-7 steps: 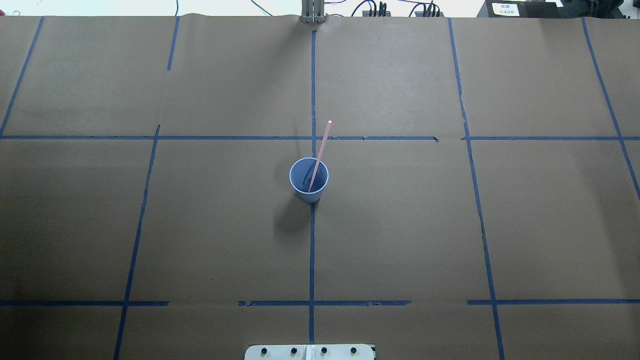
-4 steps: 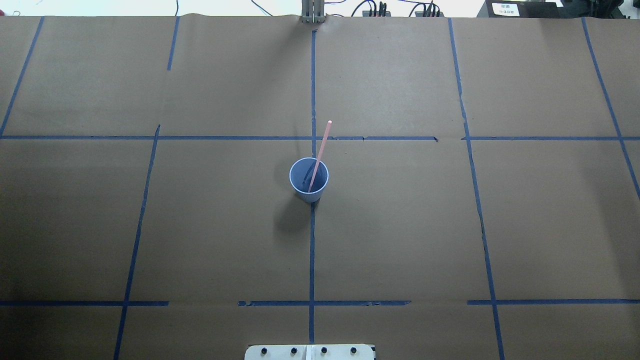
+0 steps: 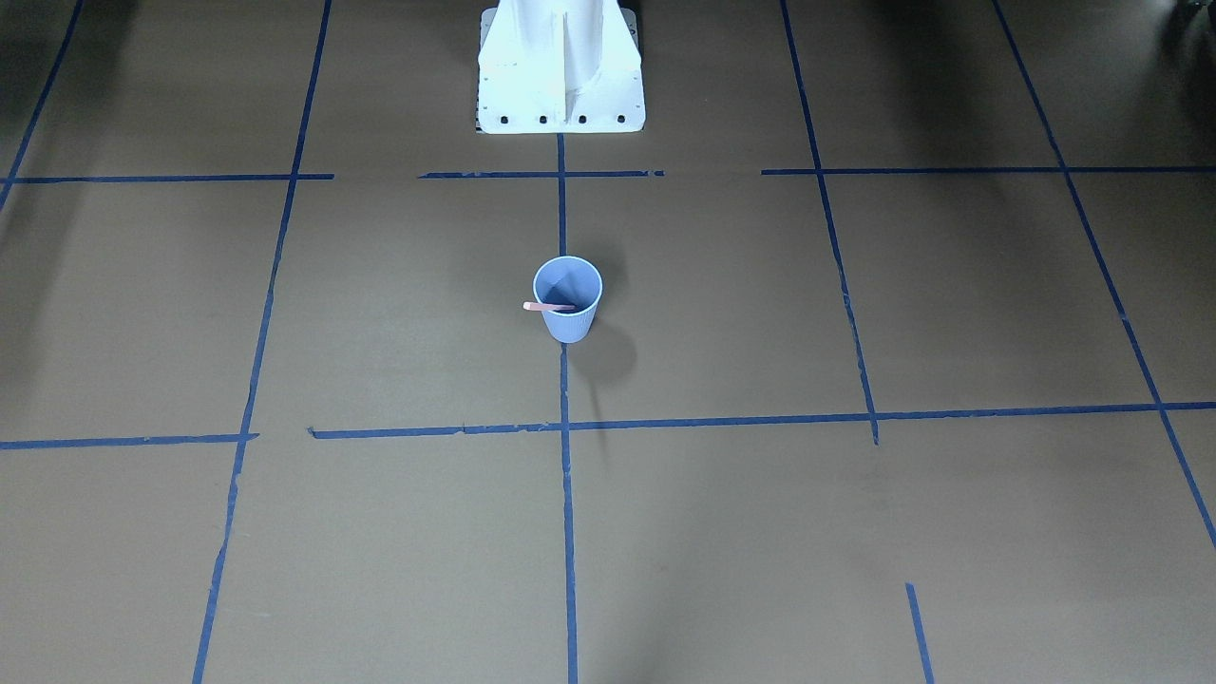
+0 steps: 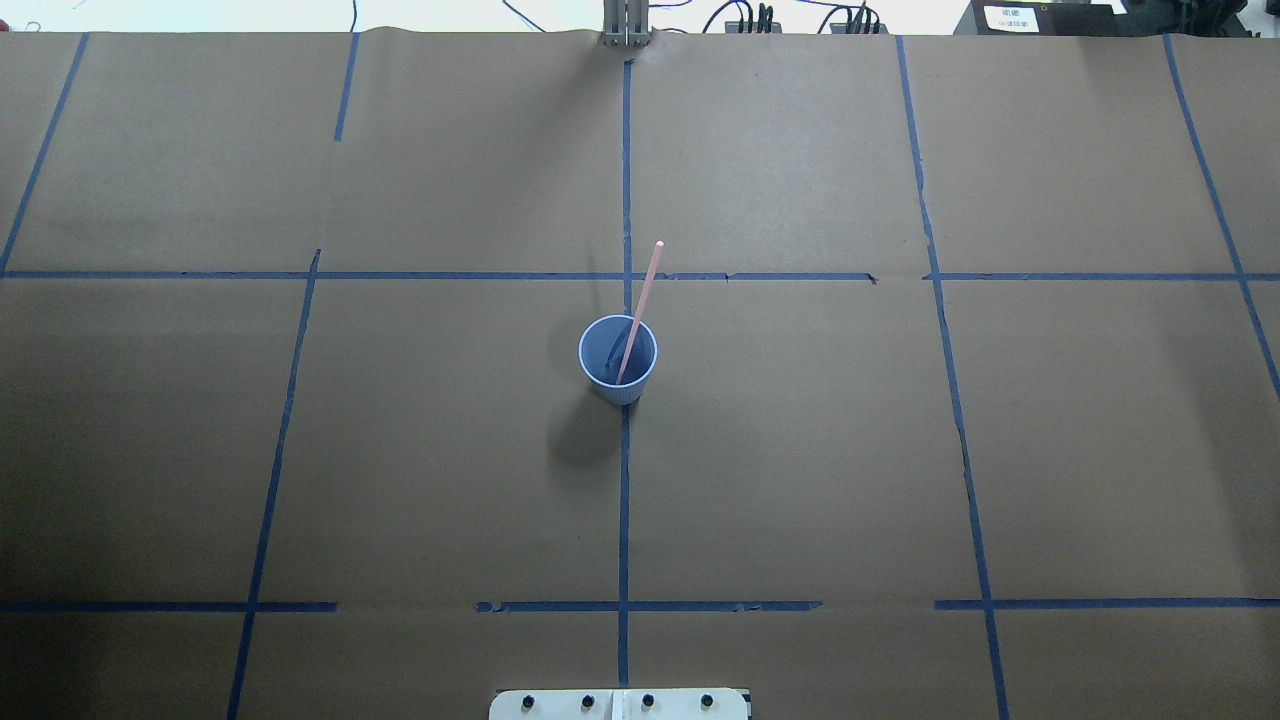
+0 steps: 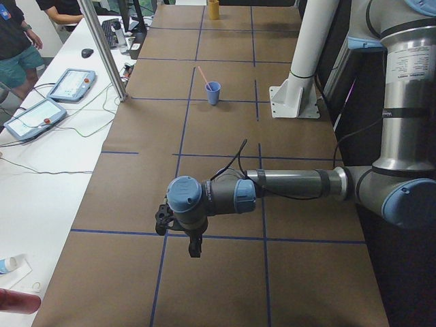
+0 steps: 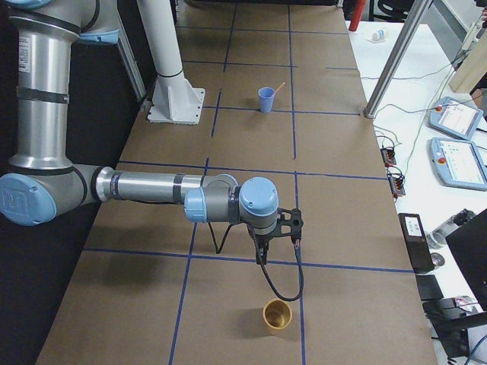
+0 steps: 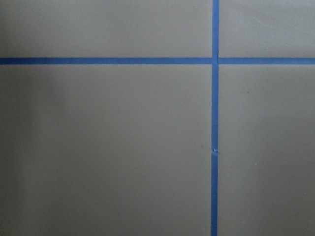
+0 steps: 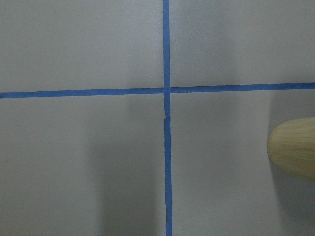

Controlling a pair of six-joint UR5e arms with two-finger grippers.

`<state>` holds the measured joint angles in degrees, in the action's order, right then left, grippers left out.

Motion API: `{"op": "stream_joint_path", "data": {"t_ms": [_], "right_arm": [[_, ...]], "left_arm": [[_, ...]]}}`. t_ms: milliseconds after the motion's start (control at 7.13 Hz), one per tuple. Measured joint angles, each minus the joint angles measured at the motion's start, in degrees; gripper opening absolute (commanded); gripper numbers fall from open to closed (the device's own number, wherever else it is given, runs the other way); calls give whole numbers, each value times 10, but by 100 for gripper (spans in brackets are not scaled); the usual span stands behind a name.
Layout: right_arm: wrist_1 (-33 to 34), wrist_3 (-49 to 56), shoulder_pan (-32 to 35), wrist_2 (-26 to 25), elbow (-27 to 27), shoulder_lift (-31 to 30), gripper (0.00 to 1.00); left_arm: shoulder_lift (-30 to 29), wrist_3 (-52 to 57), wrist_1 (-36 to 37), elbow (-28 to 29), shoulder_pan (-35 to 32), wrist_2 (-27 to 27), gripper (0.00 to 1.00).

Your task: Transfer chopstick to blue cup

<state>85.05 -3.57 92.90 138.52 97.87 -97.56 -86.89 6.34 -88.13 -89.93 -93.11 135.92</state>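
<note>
The blue cup stands upright at the middle of the table, on the centre tape line, and also shows in the front view. One pale pink chopstick stands in it, leaning on the rim with its top pointing away from the robot. It also shows in the front view. Both grippers are far from the cup and show only in the side views: the left gripper hangs over the table's left end, the right gripper over the right end. Both are open.
A tan cup stands on the table near the right gripper, and its side shows at the right wrist view's edge. The white robot base sits behind the blue cup. Blue tape lines cross the brown paper.
</note>
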Motion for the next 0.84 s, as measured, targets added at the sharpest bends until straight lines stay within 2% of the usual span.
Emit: {"op": "stream_joint_path", "data": {"t_ms": [841], "right_arm": [[-1, 2, 0, -2, 1, 0, 100]], "left_arm": [[-2, 0, -5, 2, 2, 0, 100]]}}
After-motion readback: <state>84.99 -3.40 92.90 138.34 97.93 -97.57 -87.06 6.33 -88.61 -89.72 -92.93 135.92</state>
